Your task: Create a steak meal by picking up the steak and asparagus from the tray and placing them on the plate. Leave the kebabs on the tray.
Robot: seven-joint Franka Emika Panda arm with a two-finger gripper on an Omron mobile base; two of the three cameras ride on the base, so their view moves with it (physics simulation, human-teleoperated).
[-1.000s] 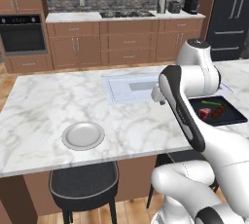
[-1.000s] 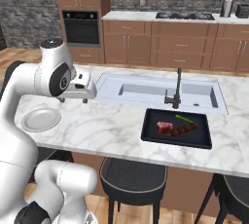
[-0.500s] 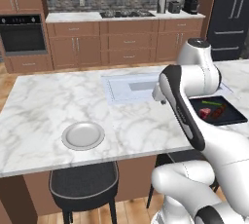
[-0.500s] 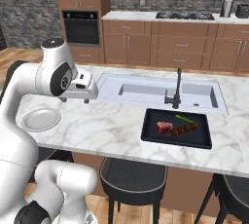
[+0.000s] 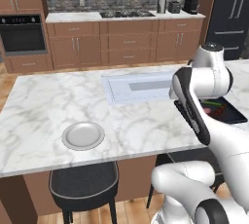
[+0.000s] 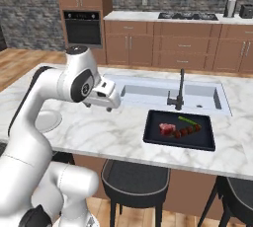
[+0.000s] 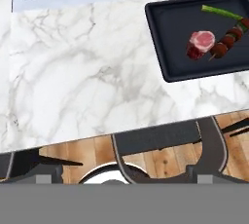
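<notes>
From the left base view, we see the round light-grey plate (image 5: 83, 135) bare near the marble bench's (image 5: 44, 106) front edge, well apart from the flat black tray (image 5: 228, 113), so any carry is long and could drop its load.

In the right base view, the end effector (image 6: 114, 103) hangs empty over open marble; we cannot tell its jaw state (fingers too small).

In the hand view, the chunky red steak (image 7: 200, 43) sits touching the dark brown kebabs (image 7: 227, 40), inviting a wrong grab; the thin green asparagus (image 7: 221, 13) lies near the tray's far rim.
</notes>
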